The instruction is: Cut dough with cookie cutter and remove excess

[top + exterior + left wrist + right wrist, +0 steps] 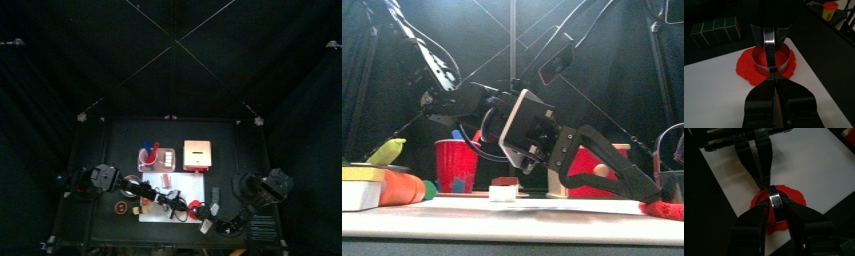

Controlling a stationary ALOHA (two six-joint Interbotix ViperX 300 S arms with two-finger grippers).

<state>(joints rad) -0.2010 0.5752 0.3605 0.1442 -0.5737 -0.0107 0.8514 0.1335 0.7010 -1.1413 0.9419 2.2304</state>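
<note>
The dough is a flat red blob on a white sheet. A round metal cookie cutter stands pressed into it. My left gripper is shut on the near wall of the ring. From the opposite side my right gripper pinches the ring's other wall, seen edge-on as a metal band over the dough. Both grippers meet low over the sheet in the top view, where they partly hide the dough.
A green box and a red-capped yellow jar stand beyond the sheet. A red-and-blue container and a tan box sit behind it. The front view shows a red cup and toy food at the left.
</note>
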